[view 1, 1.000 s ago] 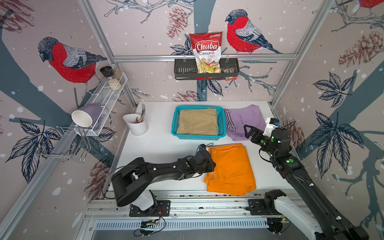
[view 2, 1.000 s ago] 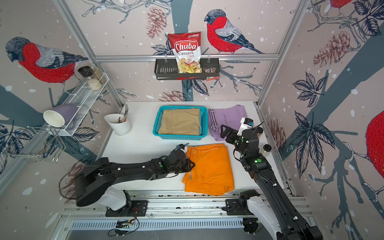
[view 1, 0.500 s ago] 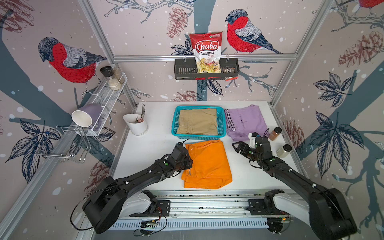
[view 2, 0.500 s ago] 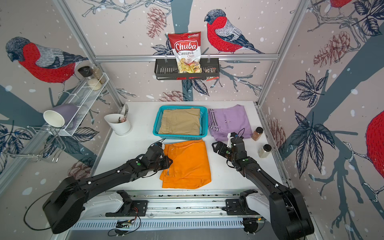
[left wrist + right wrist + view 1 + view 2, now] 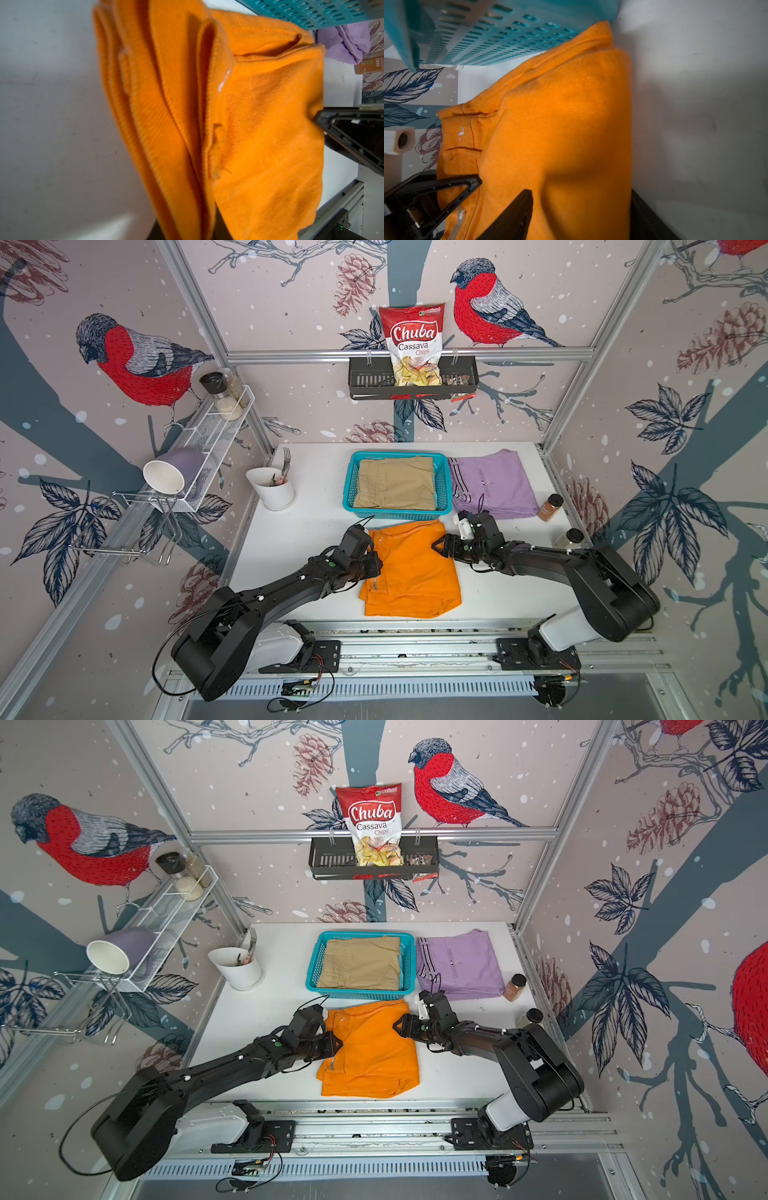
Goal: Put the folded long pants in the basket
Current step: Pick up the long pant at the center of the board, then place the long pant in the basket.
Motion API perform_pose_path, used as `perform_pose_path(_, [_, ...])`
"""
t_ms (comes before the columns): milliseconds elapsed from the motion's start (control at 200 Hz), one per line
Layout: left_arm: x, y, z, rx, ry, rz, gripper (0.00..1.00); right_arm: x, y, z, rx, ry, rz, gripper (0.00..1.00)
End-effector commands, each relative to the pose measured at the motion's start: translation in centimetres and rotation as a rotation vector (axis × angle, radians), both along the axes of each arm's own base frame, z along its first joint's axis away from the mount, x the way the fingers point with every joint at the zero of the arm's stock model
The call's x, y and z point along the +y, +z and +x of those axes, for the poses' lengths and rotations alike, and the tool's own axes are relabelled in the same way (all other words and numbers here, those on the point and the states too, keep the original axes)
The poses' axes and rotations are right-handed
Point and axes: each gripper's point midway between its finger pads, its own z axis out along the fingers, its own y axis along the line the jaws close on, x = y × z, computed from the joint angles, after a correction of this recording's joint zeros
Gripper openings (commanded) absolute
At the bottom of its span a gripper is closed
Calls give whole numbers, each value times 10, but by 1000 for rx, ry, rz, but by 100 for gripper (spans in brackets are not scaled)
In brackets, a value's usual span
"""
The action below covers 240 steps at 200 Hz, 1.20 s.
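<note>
Now the left hand [image 5: 376, 566] is clamped on one side edge of the orange pants [image 5: 411, 572], which lie on the worktop [image 5: 307, 539], while the right hand [image 5: 438, 545] straddles the opposite edge with its jaws apart. Just beyond both hands stands the basket [image 5: 351, 489] with the tan pants [image 5: 395, 483] inside; the lilac pants [image 5: 492, 485] lie beyond the right hand.

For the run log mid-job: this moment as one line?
left end effector: shut on orange pants | right end effector: open, astride opposite edge | tan pants in basket | lilac pants beside basket
</note>
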Motion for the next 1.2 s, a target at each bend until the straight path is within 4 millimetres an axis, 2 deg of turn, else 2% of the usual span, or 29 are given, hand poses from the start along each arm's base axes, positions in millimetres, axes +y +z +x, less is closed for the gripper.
perform_pose_path(0, [4,3,3,-20,8,10,0,2,-8,-7,36,18,-6,42])
perform_pose_path(50, [3,4,3,-19,7,9,0,3,-5,-6,20,15,-15,26])
perform_pose_path(110, [3,8,3,-21,6,2,0,3,-1,-5,-7,13,-36,14])
perform_pose_path(250, [5,18,2,-28,20,-6,0,11,23,-5,-120,27,-93,0])
perform_pose_path(420, [12,44,-1,-66,34,-14,0,30,61,-16,-297,46,-189,0])
perform_pose_path(535, [12,81,-1,-133,17,-46,0,41,95,-28,-390,47,-176,0])
perform_pose_path(605, [11,111,3,-189,20,-76,0,46,133,-33,-441,29,-103,0])
perform_pose_path(710, [8,155,14,-251,27,-124,0,47,188,-28,-503,-12,-14,0])
perform_pose_path(805, [6,184,35,-269,34,-158,0,48,236,-16,-544,-49,41,0])
perform_pose_path(865, [3,199,51,-263,18,-208,0,48,259,-3,-541,-60,52,0])
perform_pose_path(890, [4,196,58,-236,21,-214,0,48,267,3,-538,-61,55,0])
perform_pose_path(905, [4,204,65,-242,21,-229,0,48,271,7,-537,-63,58,0])
perform_pose_path(955, [6,210,81,-225,26,-244,0,45,286,21,-542,-78,69,0])
perform_pose_path(1040, [14,217,110,-206,53,-231,0,29,310,46,-569,-142,75,0])
perform_pose_path(1050, [15,216,114,-199,58,-226,0,30,306,52,-560,-145,64,0])
perform_pose_path(1155, [24,221,149,-174,87,-192,0,14,311,89,-561,-203,51,0])
perform_pose_path(1195, [25,220,163,-159,91,-192,0,10,307,103,-548,-217,45,0])
